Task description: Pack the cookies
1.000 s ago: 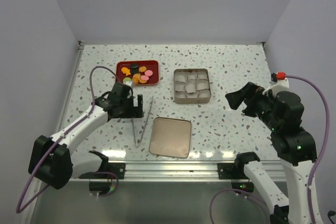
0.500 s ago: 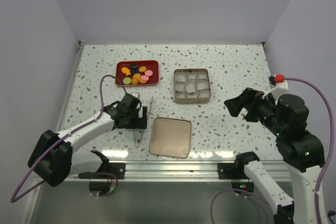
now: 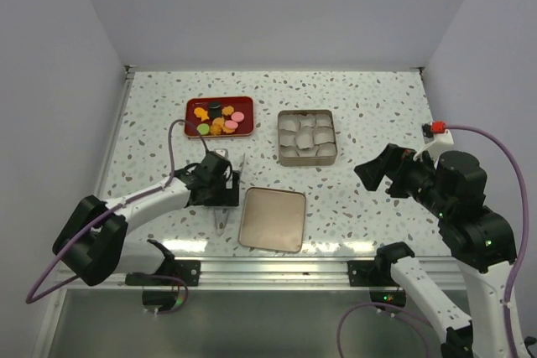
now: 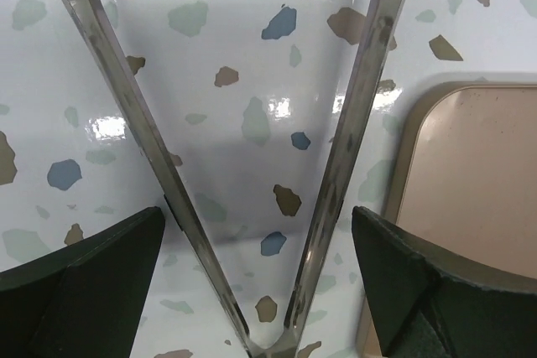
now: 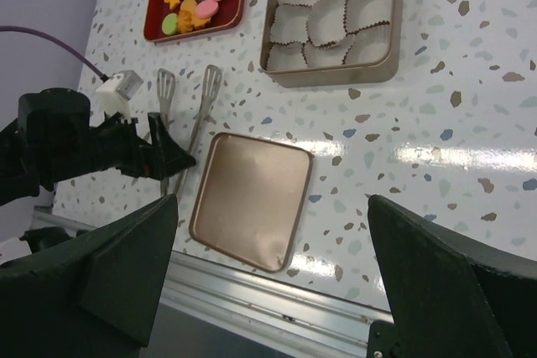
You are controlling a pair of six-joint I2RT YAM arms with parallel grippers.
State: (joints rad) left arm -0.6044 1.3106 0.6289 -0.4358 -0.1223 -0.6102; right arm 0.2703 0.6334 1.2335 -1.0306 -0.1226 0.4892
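Cookies (image 3: 216, 118) all lie on the red tray (image 3: 191, 106) just past the left gripper (image 4: 258, 278), none are in the tin's (image 3: 280, 136) paper cups (image 3: 308, 133) yet, and that gripper's fingers (image 4: 84, 282) are spread wide on both sides of the tongs (image 4: 352, 123), not squeezing them.

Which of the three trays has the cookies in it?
The red tray at the back left holds the cookies. The square tin beside it holds only white paper cups, and the flat tan lid in front lies bare.
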